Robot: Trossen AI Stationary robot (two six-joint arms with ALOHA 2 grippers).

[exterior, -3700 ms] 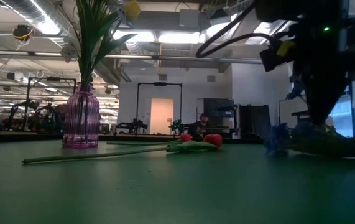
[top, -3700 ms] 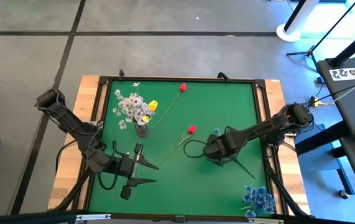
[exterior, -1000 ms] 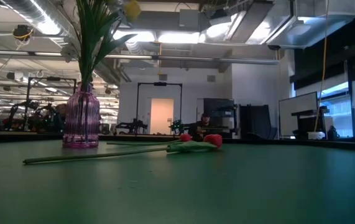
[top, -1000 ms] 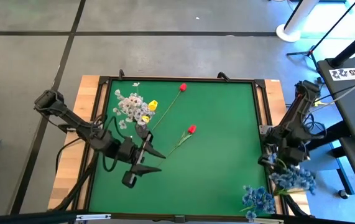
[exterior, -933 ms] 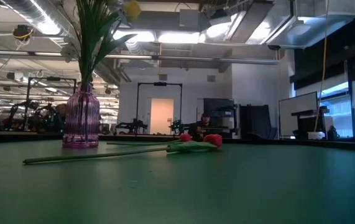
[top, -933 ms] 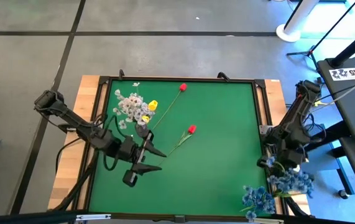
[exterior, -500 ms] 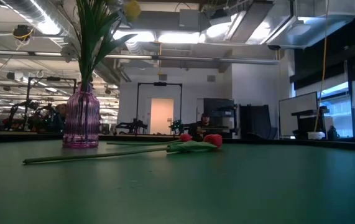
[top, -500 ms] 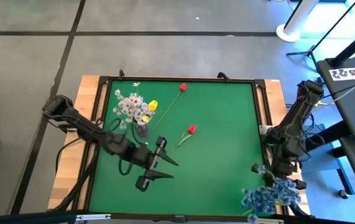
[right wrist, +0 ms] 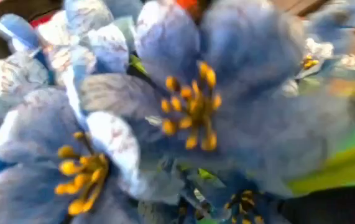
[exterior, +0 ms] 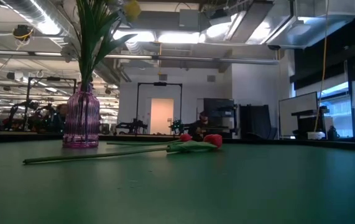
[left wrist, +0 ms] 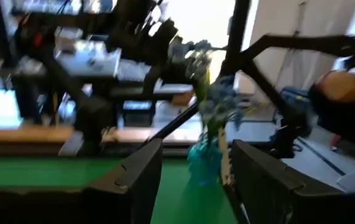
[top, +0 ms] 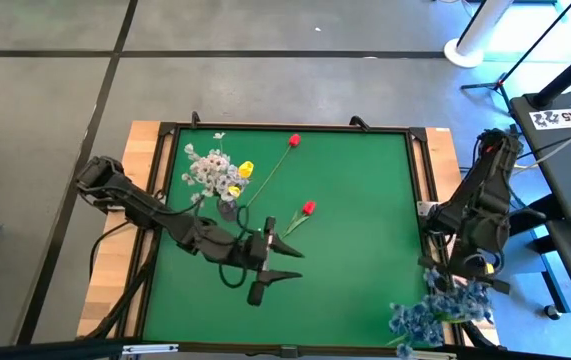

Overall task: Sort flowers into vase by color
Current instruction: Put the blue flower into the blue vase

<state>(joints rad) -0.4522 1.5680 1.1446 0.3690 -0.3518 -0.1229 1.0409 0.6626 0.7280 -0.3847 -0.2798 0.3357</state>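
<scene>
My left gripper (top: 298,263) is open and hovers over the table's middle, near the closer red tulip (top: 306,209), touching nothing. A second red tulip (top: 294,140) lies toward the far edge. The pink glass vase (top: 228,209) holds white blossom sprays (top: 205,172) and a yellow tulip (top: 246,169). In the low view the vase (exterior: 81,119) stands upright and a red tulip (exterior: 212,140) lies flat on the cloth. My right gripper (top: 457,282) is at the near right corner, over a bunch of blue blossoms (top: 433,312). Blue blossoms (right wrist: 183,112) fill its wrist view.
The green table top (top: 355,230) has a raised dark frame (top: 295,128) and wooden side boards. The left wrist view looks past my open gripper (left wrist: 196,152) at the blue flowers (left wrist: 213,102) and the right arm, with room clutter behind.
My left gripper has moved toward the table's right, from beside the pink vase to the middle near the closer red tulip, staying open. My right gripper has moved toward the near edge, and has risen over the blue bunch in the corner.
</scene>
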